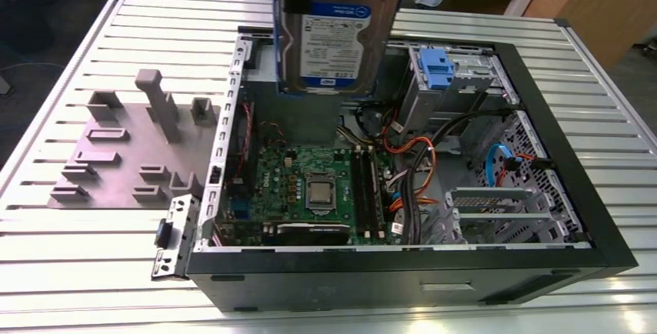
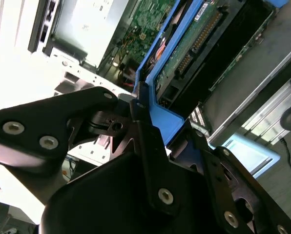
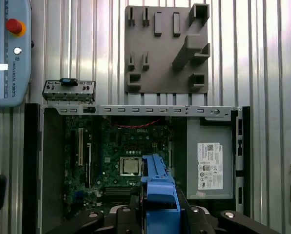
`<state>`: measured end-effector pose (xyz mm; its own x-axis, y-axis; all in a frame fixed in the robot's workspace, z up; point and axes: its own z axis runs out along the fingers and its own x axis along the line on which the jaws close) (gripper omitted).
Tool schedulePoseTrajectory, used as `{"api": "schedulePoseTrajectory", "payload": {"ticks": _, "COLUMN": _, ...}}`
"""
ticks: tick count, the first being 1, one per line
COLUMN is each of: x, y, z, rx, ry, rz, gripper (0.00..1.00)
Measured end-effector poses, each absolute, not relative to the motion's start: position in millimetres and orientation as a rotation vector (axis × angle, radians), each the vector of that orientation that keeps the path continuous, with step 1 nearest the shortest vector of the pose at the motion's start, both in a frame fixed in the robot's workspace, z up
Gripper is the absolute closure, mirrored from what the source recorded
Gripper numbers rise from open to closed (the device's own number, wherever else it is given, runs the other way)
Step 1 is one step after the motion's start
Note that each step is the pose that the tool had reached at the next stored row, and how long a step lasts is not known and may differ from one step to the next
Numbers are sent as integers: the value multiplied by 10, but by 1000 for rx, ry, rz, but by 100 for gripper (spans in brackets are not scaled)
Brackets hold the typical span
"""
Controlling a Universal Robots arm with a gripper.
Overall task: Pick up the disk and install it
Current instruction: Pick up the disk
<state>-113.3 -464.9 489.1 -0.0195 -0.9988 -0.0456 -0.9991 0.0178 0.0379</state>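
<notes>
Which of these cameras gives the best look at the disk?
The exterior view: the disk hangs upright above the computer case, its label facing the camera. The second wrist view shows its circuit-board side and blue carrier; the first wrist view, the carrier's blue end.

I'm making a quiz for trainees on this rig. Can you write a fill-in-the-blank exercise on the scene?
The gripper is shut on the ____.
The disk hangs ____ the open computer case.
The disk's plastic frame is ____.
The grey plate lies on the exterior view's ____ of the computer case.
Missing words: disk, above, blue, left.
</notes>
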Motion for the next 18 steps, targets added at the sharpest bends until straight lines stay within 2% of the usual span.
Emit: {"api": "schedulePoseTrajectory", "payload": {"ticks": 18, "x": -767, "y": -4721, "z": 4848, "rx": -2195, "ry": 2236, "rz": 92, "gripper": 64}}
